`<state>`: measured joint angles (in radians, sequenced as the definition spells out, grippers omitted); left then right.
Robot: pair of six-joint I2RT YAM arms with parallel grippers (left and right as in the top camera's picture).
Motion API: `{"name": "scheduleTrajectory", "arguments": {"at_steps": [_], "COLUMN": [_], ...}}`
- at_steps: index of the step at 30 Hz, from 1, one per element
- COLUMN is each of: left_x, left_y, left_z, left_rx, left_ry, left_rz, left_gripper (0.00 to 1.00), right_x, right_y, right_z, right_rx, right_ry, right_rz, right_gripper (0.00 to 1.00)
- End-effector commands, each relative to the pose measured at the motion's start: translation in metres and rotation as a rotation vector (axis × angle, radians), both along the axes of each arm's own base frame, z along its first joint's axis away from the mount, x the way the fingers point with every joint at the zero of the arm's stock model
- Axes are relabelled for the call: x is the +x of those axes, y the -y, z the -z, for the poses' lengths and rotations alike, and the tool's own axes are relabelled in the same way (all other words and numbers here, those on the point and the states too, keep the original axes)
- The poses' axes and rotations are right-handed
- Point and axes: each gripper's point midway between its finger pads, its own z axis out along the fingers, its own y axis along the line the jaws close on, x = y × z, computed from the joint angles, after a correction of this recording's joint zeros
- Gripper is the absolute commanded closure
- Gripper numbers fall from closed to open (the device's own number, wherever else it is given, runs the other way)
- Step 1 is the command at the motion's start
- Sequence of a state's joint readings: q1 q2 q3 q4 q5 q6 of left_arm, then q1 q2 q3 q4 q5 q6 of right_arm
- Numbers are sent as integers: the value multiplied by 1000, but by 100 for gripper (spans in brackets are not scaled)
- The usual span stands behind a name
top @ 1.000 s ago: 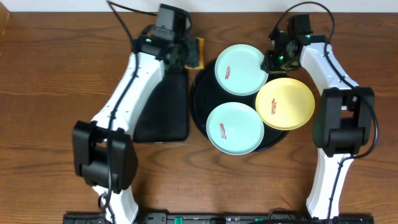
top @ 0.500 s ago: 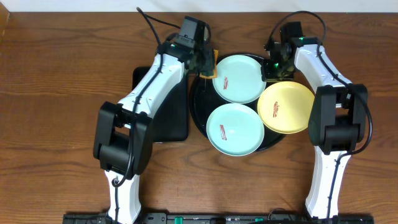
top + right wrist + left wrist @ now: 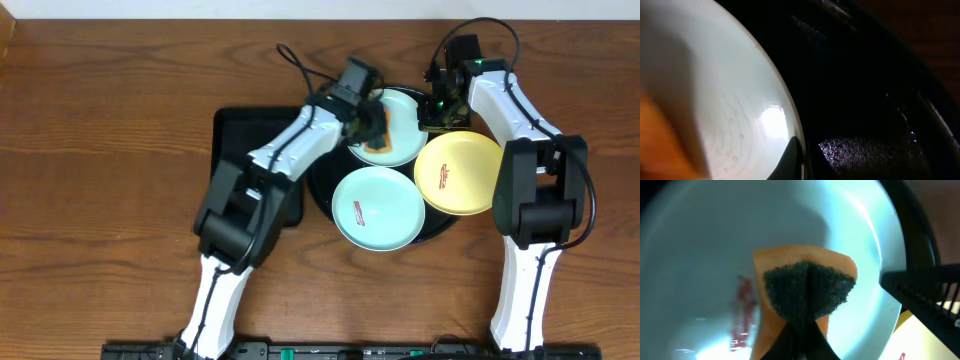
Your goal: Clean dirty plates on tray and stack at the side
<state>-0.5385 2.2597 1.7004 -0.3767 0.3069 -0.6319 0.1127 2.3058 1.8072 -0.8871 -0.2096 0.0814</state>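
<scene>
The desk (image 3: 100, 150) is brown wood with dark lines running across it. A big round black tray (image 3: 320, 190) sits on it, near the middle and toward the back. A smaller rectangular black tray (image 3: 232, 135) lies flat on the desk just beside the round one, on its left, and the two look like they touch.

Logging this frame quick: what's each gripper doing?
Left gripper: closed, pinching the sponge.
Right gripper: closed on the far blue plate's rim.
</scene>
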Motion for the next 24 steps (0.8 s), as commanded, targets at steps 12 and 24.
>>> {"name": "scheduleTrajectory", "arguments": {"at_steps": [12,24], "left_x": [17,12], "left_y": [-104,-37], "left_z": [43,33], "left_rx": [651,333], "left_ry": [138,88], "left_rz": [-6,-3], "left_gripper": [93,92], "right_x": [-6,-8], "right_y": [2,2], "right_z": [2,3], "right_rx": [-45,-46], "right_ry": [-21,-29], "right_rz": [5,5], "right_gripper": [99,99]}}
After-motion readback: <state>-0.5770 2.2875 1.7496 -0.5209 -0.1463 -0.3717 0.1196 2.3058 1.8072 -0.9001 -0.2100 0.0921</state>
